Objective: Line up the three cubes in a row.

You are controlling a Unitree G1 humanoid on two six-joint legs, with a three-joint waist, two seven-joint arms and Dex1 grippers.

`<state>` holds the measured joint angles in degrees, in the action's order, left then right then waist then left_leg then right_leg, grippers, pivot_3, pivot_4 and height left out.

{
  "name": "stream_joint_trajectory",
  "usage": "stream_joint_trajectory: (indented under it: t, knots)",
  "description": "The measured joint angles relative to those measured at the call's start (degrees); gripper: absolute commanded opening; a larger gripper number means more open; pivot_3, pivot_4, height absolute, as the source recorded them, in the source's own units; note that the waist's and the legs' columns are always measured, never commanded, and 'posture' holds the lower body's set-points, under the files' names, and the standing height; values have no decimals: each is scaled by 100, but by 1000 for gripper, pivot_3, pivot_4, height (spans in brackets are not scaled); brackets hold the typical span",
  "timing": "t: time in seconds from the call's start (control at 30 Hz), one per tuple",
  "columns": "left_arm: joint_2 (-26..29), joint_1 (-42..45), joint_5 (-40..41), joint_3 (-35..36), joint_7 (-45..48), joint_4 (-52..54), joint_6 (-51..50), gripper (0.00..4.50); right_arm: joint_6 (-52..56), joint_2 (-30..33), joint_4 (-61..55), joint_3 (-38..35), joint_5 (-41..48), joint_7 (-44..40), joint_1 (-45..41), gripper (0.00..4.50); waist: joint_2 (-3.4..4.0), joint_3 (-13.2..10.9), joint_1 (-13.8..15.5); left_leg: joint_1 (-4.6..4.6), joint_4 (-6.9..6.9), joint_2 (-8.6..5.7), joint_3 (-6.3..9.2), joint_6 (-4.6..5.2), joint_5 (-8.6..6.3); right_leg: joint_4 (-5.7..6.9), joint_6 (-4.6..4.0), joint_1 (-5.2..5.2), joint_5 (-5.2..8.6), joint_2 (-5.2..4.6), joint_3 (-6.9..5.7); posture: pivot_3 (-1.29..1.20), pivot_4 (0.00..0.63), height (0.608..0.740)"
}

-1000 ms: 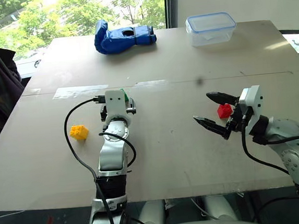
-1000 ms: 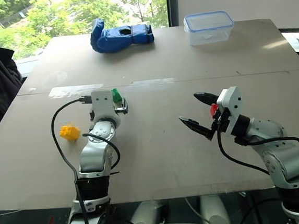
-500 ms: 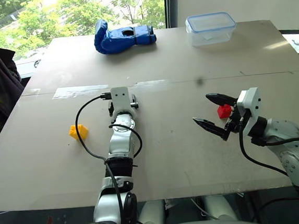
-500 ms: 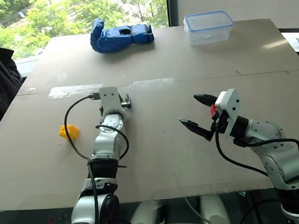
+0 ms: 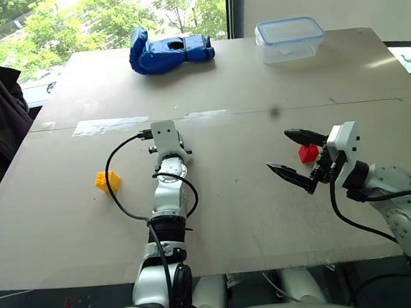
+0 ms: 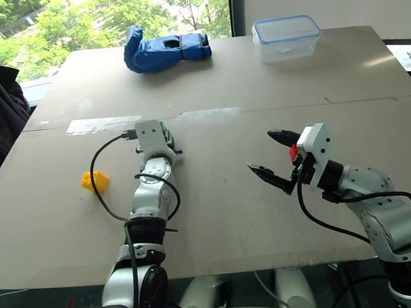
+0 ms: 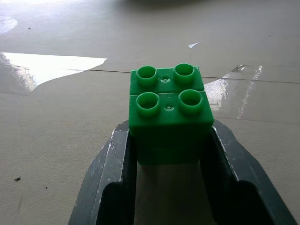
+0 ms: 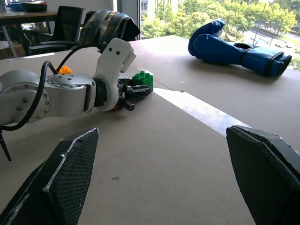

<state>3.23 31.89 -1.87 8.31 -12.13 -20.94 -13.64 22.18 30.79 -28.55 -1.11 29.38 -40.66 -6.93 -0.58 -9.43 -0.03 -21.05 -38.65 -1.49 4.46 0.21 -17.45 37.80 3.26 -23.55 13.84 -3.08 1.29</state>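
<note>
Studded glossy green cube (image 7: 168, 117) pinched btwn smooth L tool (image 7: 171, 154) fingers.

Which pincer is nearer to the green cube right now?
Left. The left pincer is shut on the green cube, one finger against each side. The right pincer hangs open well off to the right, by the red cube.

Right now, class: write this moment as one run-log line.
left hand: shut on green cube | right hand: open, empty | red cube: on table beyond right hand | yellow cube: untouched
</note>
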Motion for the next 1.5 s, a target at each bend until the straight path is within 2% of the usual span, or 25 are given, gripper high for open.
stream_joint_trajectory:
  t: [0.1, 0.27, 0.33, 0.4, 0.43, 0.63, 0.8, 0.9, 1.1, 1.3, 1.5]
  knots:
    - [144, -2, 214, -23, 533, 74, -10, 1295, 4, -1, -13, -28, 30, 26, 40, 4500, 0, 0, -3, -1, 0, 0, 0, -1, 0, 0, 0, 0, 0, 1, -1, 0, 150, 740]
    - [697, 19, 705, -453, 2426, 439, 30, 1295, 6, -1, -13, -256, 135, 99, 90, 4500, 0, 0, -19, -1, -1, 0, 1, -2, 1, 0, 0, 0, 0, 1, -2, 0, 150, 740]
    - [776, 49, 788, -644, 2919, 439, 32, 1295, 1, 0, -12, -275, 143, 91, 123, 4500, 0, 0, -24, -1, -2, 0, 0, -1, 1, 0, 0, 0, 0, 1, -1, 0, 150, 740]
    - [1196, 203, 969, -1151, 4364, 354, 84, 1295, -129, 58, 19, -604, 256, -43, 365, 4500, 0, -1, -16, -9, -3, -12, 5, -1, 1, -1, -1, 0, 1, 4, -10, 0, 150, 740]
    - [1302, 266, 1024, -1241, 4754, 345, 140, 1295, -163, 103, 49, -741, 277, -86, 439, 4500, 0, -1, -27, -7, -3, -13, 5, -1, 1, -4, -1, 0, 1, 5, -7, 0, 150, 740]
    - [1422, 805, 1370, -1693, 6853, -80, 556, 1295, -542, 292, 270, -1400, 512, -651, 1059, 4500, 0, -1, -57, -7, -7, -14, 3, 1, 0, -1, -1, 3, 1, 6, -7, 0, 150, 740]
    - [1377, 1276, 1327, -2092, 8299, -1103, 1037, 1295, -936, 309, 612, -1714, 541, -1130, 1612, 4500, 0, -1, -87, -2, -14, -13, -5, 26, -13, 10, 0, 3, 1, 10, 1, 0, 150, 740]
    - [1262, 1625, 1160, -2197, 8613, -1850, 1538, 1295, -1054, 308, 666, -1820, 634, -1291, 1787, 4500, 0, -1, -94, -1, -24, -12, -5, 29, -15, 13, 0, 6, 1, 14, 2, 0, 150, 740]
    - [961, 2238, 748, -2228, 8613, -3334, 2208, 1295, -1111, 297, 579, -1837, 817, -1389, 1986, 4500, -2, -2, -77, -12, -45, -12, 1, 36, -19, 13, 1, 8, 1, 15, -3, 0, 150, 740]
    - [805, 2457, 344, -2243, 8560, -4085, 2647, 1295, -1110, 303, 488, -1881, 814, -1239, 2019, 4500, -2, -3, -74, -13, -48, -12, 1, 38, -20, 14, 2, 8, 1, 15, -4, 0, 150, 740]
    - [691, 2566, 83, -2229, 8505, -4369, 3044, 1295, -1109, 313, 443, -1951, 776, -1101, 2100, 4500, -3, -3, -68, -15, -50, -13, 3, 38, -20, 14, 2, 8, 1, 15, -4, 0, 150, 740]
